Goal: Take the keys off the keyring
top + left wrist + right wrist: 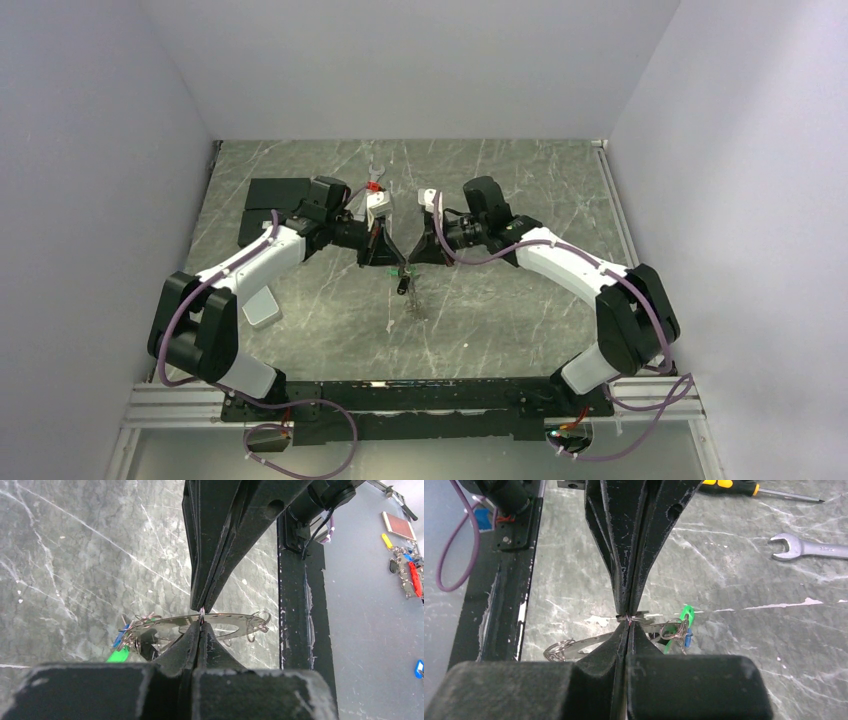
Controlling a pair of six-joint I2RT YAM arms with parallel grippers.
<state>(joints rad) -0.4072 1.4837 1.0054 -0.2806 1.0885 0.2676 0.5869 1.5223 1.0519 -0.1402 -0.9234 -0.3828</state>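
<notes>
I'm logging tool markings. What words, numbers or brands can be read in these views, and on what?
None can be read.
Wrench: a faint stamped mark on its handle, too blurred to read.
Keys, screwdriver: no text shows.

text: none legible in any view | wrench [805,547]: faint stamped marks on the shank, too small and blurred to read | brands: none readable | numbers: none readable | signs: none readable
</notes>
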